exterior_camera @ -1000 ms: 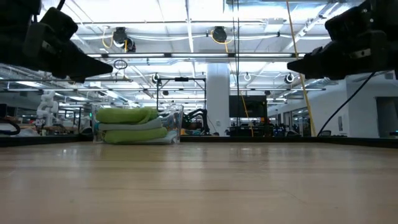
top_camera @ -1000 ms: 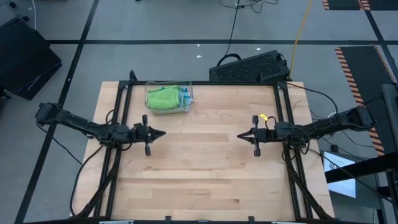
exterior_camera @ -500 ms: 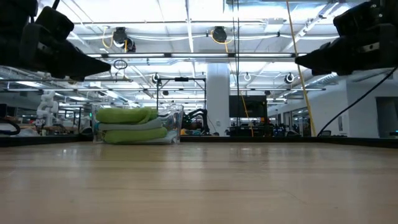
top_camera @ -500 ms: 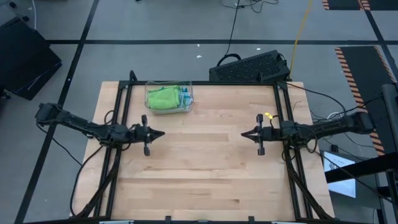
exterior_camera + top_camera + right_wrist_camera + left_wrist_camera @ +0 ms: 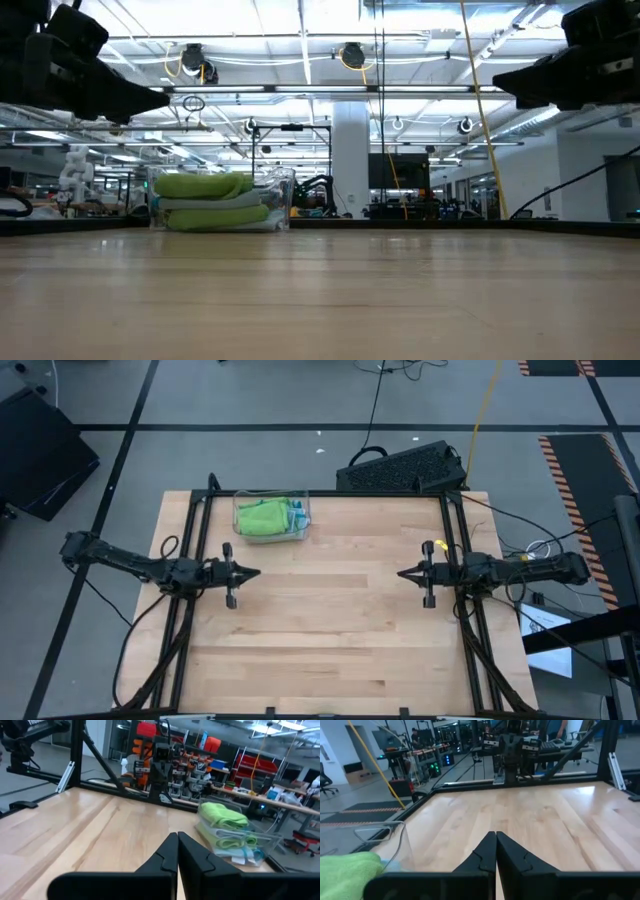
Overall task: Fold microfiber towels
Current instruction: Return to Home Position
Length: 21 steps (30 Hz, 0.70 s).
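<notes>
Over at table (image 5: 330, 622) far-left corner, microfiber towels (image 5: 262, 517) sit folded, stacked in clear tray (image 5: 307, 522). I see no loose ones, so folding looks done. Left end effector (image 5: 256, 573) & right end effector (image 5: 402, 573) both clenched, empty, above table; only homing left imo.

No text, label, brand, number or sign can be read in any view. Any print on the microfiber towels (image 5: 223, 815), stacked in the clear plastic tray (image 5: 270, 841) on the counter (image 5: 90, 835), is too small to make out.
</notes>
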{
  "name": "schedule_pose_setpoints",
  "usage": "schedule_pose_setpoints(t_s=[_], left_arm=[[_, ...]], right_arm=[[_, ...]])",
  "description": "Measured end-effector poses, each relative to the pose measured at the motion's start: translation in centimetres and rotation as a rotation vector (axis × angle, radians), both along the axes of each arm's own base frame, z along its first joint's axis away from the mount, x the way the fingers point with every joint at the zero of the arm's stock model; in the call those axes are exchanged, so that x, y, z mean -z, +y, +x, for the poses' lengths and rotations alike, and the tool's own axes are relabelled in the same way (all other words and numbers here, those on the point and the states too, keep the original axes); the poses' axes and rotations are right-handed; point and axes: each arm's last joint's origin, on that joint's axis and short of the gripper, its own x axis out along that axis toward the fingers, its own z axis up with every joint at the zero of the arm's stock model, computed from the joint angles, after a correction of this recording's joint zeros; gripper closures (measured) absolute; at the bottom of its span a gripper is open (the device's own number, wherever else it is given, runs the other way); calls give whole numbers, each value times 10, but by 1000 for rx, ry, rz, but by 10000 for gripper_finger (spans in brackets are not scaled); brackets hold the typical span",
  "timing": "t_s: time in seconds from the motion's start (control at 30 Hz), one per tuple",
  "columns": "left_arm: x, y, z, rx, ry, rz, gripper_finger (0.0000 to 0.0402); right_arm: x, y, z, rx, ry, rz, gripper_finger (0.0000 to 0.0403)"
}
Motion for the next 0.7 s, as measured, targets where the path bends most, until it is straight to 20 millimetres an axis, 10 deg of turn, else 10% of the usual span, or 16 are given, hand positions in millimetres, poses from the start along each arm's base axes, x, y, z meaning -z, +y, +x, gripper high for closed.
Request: schedule_pose_setpoints(t_s=[0.7], left_arm=[[0, -1, -10, 105, 10, 16, 392]], right_arm=[[1, -1, -12, -11, -12, 35, 403]])
